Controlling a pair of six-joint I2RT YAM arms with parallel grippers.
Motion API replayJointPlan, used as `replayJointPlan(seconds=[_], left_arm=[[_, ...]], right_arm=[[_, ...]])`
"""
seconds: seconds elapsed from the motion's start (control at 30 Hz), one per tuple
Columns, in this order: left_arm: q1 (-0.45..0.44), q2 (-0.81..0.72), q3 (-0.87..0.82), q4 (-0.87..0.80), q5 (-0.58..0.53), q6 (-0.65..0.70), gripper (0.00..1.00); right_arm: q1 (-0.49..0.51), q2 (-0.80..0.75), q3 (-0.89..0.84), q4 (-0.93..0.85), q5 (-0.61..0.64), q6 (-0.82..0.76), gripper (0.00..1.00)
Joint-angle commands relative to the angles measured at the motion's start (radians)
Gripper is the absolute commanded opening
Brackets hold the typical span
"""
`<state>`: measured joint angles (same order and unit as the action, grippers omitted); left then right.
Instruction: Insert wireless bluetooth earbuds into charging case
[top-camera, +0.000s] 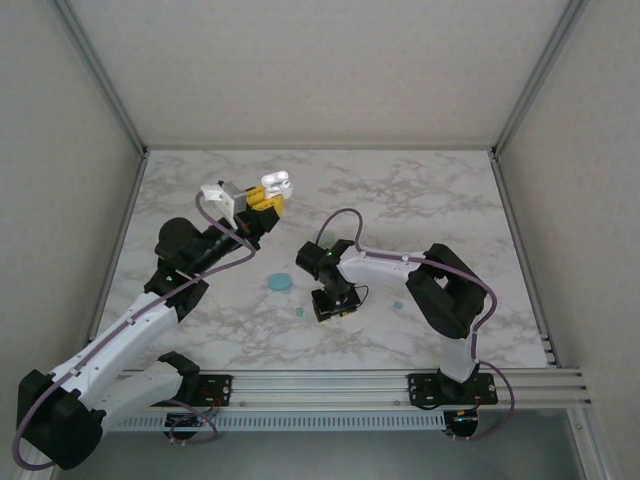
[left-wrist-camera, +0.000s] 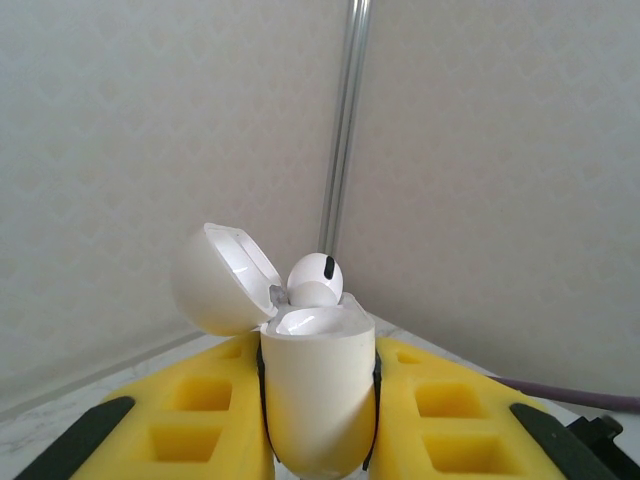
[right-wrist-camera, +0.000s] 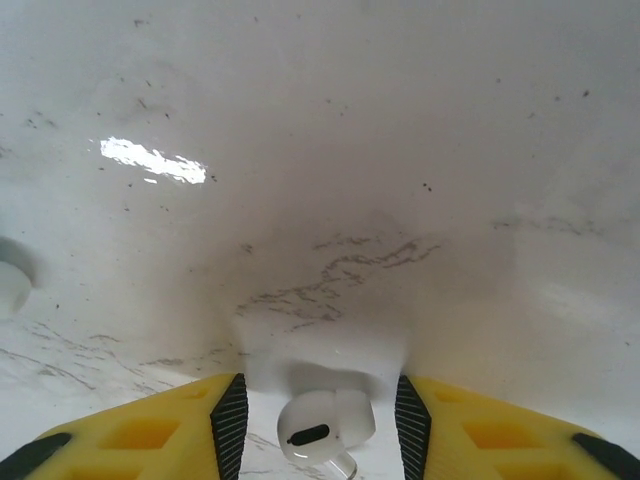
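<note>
My left gripper (left-wrist-camera: 318, 420) is shut on a white charging case (left-wrist-camera: 318, 385), held upright above the table with its lid (left-wrist-camera: 222, 278) flipped open. One white earbud (left-wrist-camera: 316, 280) sits in the case, its head sticking out. In the top view the case (top-camera: 277, 181) is at the tip of the left gripper (top-camera: 262, 205), over the back of the table. My right gripper (top-camera: 333, 300) is low over the table's middle. Its jaws stand open around a second white earbud (right-wrist-camera: 322, 428) lying on the marble, with a gap on each side, in the right gripper (right-wrist-camera: 320, 400) view.
A round teal piece (top-camera: 280, 283) lies on the marble table (top-camera: 430, 200) left of the right gripper. Two tiny teal bits (top-camera: 298, 311) (top-camera: 397, 304) lie near it on either side. A pale rounded thing (right-wrist-camera: 10, 288) shows at the left edge of the right wrist view.
</note>
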<state>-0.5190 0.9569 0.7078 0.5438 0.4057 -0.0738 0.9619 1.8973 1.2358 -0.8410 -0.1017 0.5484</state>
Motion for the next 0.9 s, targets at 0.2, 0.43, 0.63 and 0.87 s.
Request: replayJointPlan(seconds=[0.2, 0.43, 0.63, 0.87], left_arm=[[0.01, 0.015, 0.013, 0.021, 0.008, 0.003, 0.11], [0.01, 0.024, 0.013, 0.031, 0.009, -0.002, 0.11], [0.01, 0.023, 0.011, 0.028, 0.007, -0.002, 0.11], [0.01, 0.025, 0.01, 0.02, 0.01, -0.001, 0.11]], right_arm=[[0.019, 0.033, 0.019, -0.012, 0.02, 0.034, 0.42], [0.041, 0.045, 0.032, -0.038, 0.03, 0.034, 0.39], [0.046, 0.049, 0.036, -0.049, 0.05, 0.056, 0.35], [0.046, -0.019, 0.032, -0.038, 0.09, 0.067, 0.29]])
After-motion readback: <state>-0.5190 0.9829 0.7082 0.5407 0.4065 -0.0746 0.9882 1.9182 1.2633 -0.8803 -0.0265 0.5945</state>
